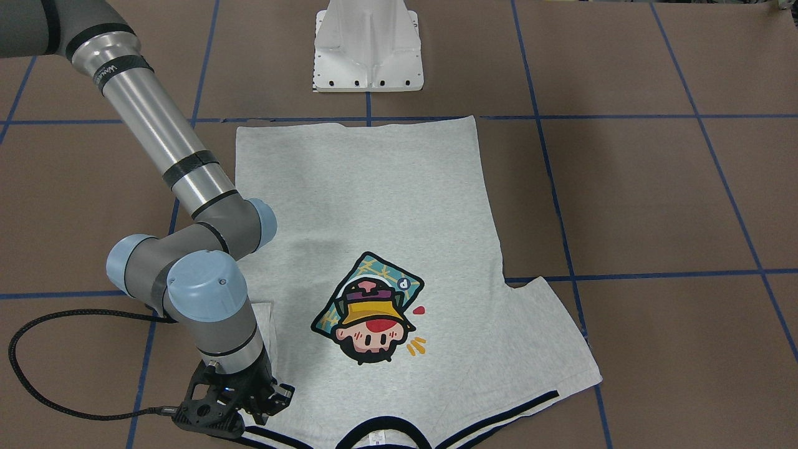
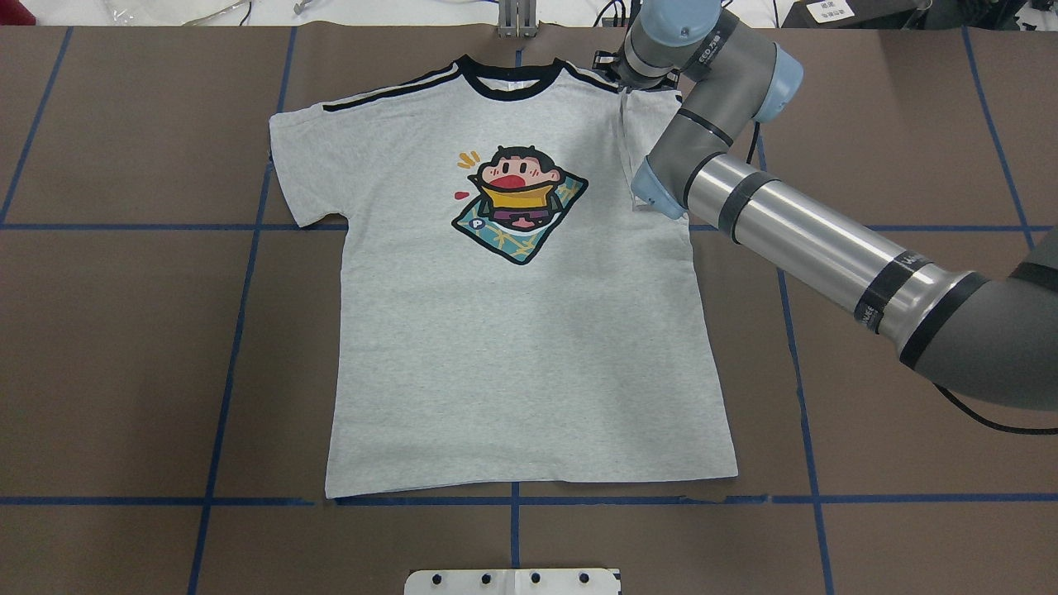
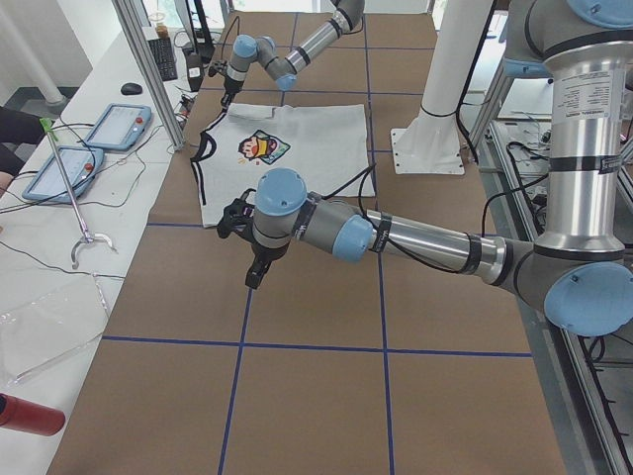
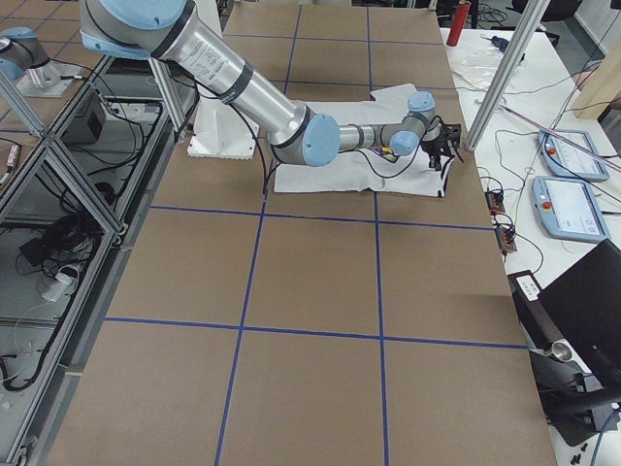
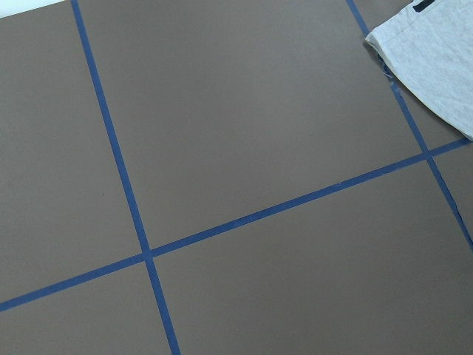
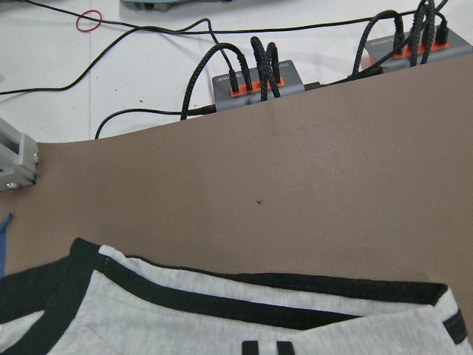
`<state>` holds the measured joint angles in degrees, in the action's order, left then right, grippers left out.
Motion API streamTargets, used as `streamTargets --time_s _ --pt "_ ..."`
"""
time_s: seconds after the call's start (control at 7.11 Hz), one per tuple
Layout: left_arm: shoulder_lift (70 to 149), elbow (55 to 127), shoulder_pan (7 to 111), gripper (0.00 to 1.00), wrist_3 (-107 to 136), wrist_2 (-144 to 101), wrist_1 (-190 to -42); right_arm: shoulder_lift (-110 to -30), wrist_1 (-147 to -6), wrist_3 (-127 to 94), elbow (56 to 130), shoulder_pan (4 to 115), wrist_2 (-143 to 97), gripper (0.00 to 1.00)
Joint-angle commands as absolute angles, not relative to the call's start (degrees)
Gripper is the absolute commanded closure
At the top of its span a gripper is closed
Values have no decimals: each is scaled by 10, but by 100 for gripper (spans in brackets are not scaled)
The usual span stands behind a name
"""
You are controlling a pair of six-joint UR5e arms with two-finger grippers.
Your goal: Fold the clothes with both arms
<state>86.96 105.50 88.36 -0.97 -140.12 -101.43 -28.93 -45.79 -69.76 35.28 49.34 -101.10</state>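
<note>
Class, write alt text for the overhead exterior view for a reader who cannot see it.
A grey T-shirt lies flat, cartoon print up, on a brown table gridded with blue tape. The right arm reaches in from the right to the shoulder beside the collar, where one sleeve is folded inward.

You see a brown table [image 2: 124, 330] crossed by blue tape lines [image 2: 99, 500]; your white bench [image 3: 30, 247] carries two tablets [image 3: 117, 127].

Shirt: light heather-grey T-shirt [image 2: 512, 347] with black collar trim, black shoulder stripes and a cartoon-head print. It lies flat, front up, hem nearest the white metal pedestal [image 2: 512, 581], with one sleeve folded inward.
Right arm: silver-grey tubular arm [image 2: 793, 231], stretched from the pedestal's side over the folded sleeve.
Left arm: matching arm [image 3: 425, 242], raised, outside the spread sleeve.
</note>
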Motion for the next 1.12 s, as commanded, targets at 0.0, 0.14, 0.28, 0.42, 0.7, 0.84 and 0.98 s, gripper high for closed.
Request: streamTargets --time_s 0.0,0.14,0.28,0.42,0.7,0.84,0.98 --pt "880 1053 854 0 34 -1402 -1021 -291 -461 -697 383 499 -1028 0" --pt "900 1043 819 0 112 -1400 -1067 -322 -472 -698 446 517 -1062 0" --pt "913 1028 779 0 182 -1398 -1119 -391 -509 -695 557 532 -1105 0" --pt "929 1003 755 0 238 -1397 -1158 -449 -558 -694 654 543 -1126 0" --pt "993 934 726 0 317 -1399 -1182 -564 -584 -658 758 595 -1267 0" --pt "1041 889 708 0 351 -1398 -1183 -588 -585 -610 758 632 -1340 0" --pt "1095 832 676 0 405 -1392 -1183 -611 -590 -556 752 654 -1369 0"
